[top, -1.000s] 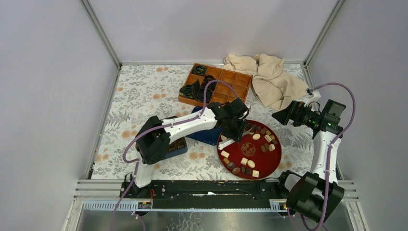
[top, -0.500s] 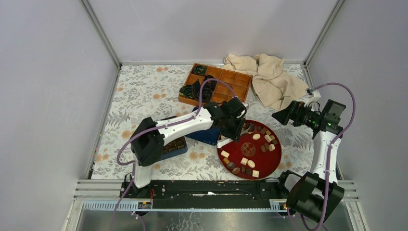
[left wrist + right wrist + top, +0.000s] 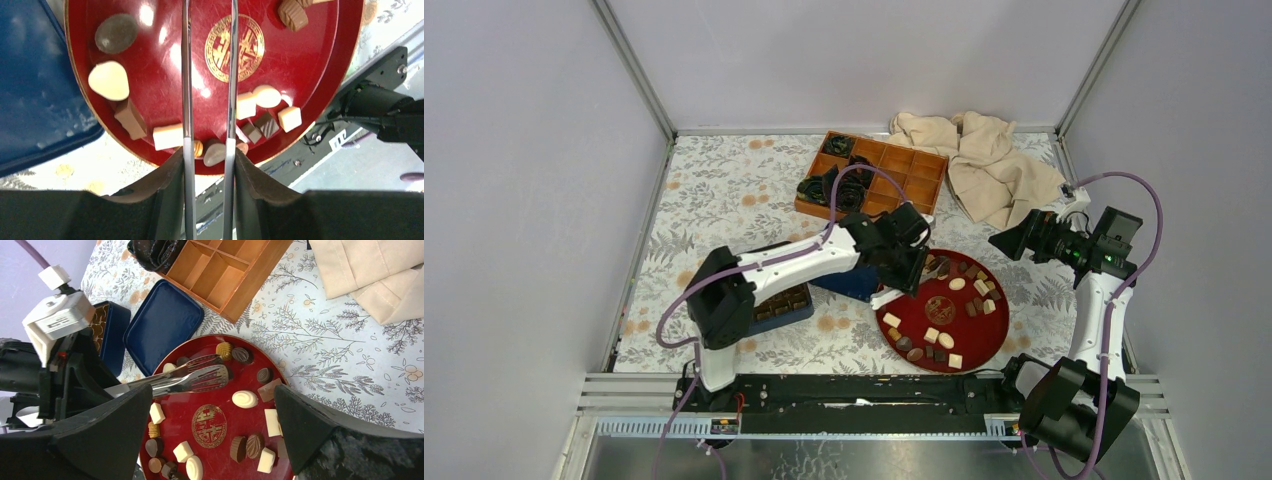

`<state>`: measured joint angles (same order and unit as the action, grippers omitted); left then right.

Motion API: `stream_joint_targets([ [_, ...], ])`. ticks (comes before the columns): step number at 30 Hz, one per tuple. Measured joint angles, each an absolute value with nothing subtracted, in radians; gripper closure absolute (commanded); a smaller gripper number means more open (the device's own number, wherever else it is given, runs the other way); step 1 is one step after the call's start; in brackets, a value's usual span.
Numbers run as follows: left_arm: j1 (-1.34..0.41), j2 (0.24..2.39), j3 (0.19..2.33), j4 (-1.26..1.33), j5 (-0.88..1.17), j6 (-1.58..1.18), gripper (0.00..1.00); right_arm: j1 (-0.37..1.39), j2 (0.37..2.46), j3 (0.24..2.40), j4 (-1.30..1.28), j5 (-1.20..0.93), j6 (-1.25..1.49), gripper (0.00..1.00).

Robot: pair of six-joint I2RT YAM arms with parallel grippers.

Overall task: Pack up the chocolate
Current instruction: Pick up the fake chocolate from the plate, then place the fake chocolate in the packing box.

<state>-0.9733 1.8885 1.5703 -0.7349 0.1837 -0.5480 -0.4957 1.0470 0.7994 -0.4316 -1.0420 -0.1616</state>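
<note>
We see the left gripper [image 3: 909,268] clenched on a pair of metal tongs [image 3: 192,380], low over the left part of the red plate [image 3: 977,332]. The two blades of the tongs run out from between its fingers and end above the plate, near its far side. From the right wrist view the slotted tips seem to have a dark brown chocolate between them, but we cannot tell this for sure, and in the left wrist view the tips are cut off by the edge. Most of the chocolate [image 3: 244,399] lies loose on this plate: cream-white, mid-brown and dark brown pieces, spread around a gold emblem [image 3: 235,47] in the middle, with one group at the near rim and another at the far rim. Some brown pieces also sit in a blue tin [image 3: 117,337], which stands on the desk [image 3: 724,190] to the left of the plate, partly under the left arm. A blue lid [image 3: 162,325] lies between this tin and the plate, and the plate's edge comes just beside it. Behind them stands a wooden box [image 3: 904,165] with many compartments; rolled black straps lie in its left compartments. A beige cloth [image 3: 984,165] lies bunched to the right of the box. The right gripper [image 3: 1012,240] is released, its fingers wide apart with nothing between them, and it hangs in the air to the right of the plate, looking down on it.
</note>
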Motion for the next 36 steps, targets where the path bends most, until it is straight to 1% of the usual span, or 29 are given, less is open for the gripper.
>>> stream_joint_targets([
  [8,-0.973,1.706,1.429,-0.726,0.23,-0.566,1.0,-0.496,1.047,0.799,-0.434,-1.048,-0.162,0.0],
  [16,-0.973,1.505,1.288,-0.753,0.212,-0.596,1.0,-0.496,1.047,0.799,-0.434,-1.06,-0.165,0.0],
  [25,-0.954,1.306,1.269,-0.895,0.124,-0.617,1.0,-0.496,1.049,0.799,-0.434,-1.07,-0.173,0.0],
  [36,-0.933,1.161,1.269,-1.143,-0.035,-0.661,1.0,-0.496,1.069,0.799,-0.434,-1.153,-0.199,0.0],
])
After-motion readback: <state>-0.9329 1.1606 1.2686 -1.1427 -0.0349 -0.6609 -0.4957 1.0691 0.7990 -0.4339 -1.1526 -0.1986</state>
